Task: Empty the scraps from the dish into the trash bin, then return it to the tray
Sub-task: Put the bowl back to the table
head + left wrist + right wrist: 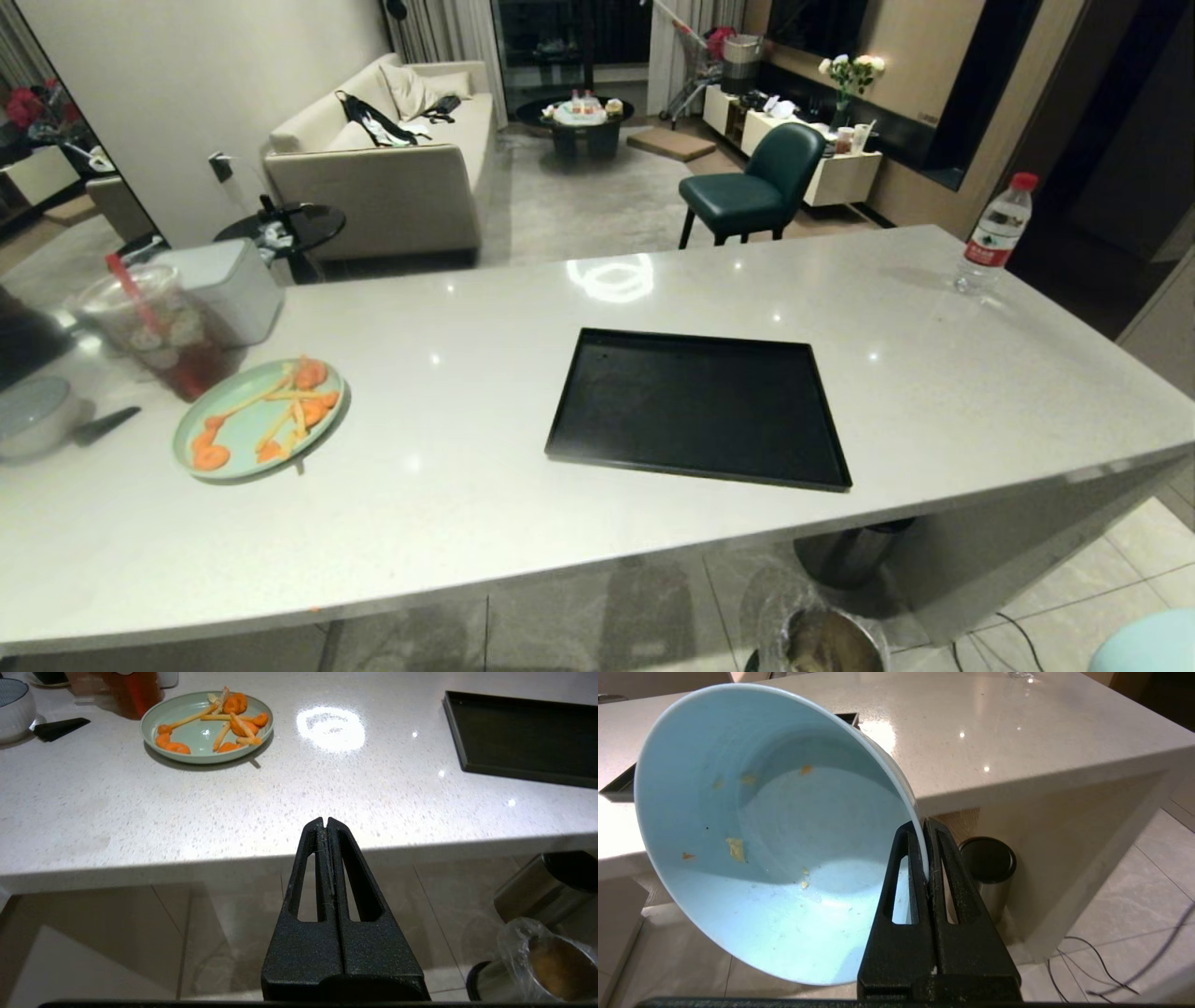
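I see the dish (775,835) as a smooth light-blue bowl, nearly bare inside, only a few yellow and orange crumbs (735,848) stuck to its wall. My right gripper (924,828) sits below the counter's (523,485) near edge, fingers clamped tight on the bowl's rim, which rises between them. The bowl hangs tilted at about ten o'clock from the fingertips, its mouth facing the wrist camera. On the counter the tray (695,406) lies bare. My left gripper (325,822) hangs closed on nothing; the trash bin (537,963) stands at its four o'clock.
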{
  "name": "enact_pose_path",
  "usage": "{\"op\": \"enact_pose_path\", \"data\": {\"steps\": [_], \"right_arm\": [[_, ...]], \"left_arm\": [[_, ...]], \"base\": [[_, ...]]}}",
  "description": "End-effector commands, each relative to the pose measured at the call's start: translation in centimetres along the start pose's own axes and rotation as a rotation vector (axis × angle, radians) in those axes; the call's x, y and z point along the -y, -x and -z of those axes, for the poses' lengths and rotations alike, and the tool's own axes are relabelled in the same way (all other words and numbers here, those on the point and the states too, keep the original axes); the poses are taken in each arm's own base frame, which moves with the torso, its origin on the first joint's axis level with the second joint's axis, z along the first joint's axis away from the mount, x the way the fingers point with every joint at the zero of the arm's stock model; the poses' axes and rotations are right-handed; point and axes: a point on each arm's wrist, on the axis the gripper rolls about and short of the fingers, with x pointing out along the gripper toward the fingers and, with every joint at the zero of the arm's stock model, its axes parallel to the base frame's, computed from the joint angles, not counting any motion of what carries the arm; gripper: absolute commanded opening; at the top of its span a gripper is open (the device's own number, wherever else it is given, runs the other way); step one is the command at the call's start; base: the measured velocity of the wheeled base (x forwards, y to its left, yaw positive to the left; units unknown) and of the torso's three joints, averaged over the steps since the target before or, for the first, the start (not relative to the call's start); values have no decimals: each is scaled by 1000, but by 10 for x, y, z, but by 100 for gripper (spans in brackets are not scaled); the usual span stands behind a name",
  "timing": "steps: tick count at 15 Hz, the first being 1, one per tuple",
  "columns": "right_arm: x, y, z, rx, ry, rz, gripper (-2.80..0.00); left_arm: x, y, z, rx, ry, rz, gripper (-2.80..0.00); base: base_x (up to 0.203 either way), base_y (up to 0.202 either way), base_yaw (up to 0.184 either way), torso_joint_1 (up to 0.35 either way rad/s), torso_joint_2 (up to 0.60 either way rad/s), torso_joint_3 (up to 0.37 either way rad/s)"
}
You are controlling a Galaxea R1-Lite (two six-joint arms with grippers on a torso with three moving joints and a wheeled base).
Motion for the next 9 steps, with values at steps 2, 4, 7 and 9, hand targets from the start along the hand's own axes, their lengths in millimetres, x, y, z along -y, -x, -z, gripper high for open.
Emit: {"op": "enact_pose_path", "data": {"steps": [2,4,7,9], "right_arm": [[0,0,0,0,-1,1,-280],[0,0,0,0,-1,0,-280],[0,0,0,0,-1,0,-280],[0,0,0,0,-1,0,-280]], "left_arm": [[0,0,0,0,1,0,-280],[0,0,0,0,1,0,-280],[0,0,0,0,1,1,-280],[0,0,0,0,1,0,-280]], "base": [[196,0,0,2,0,2],[194,0,1,1,3,-3],[158,0,3,7,-1,1],[0,0,0,0,0,0]]}}
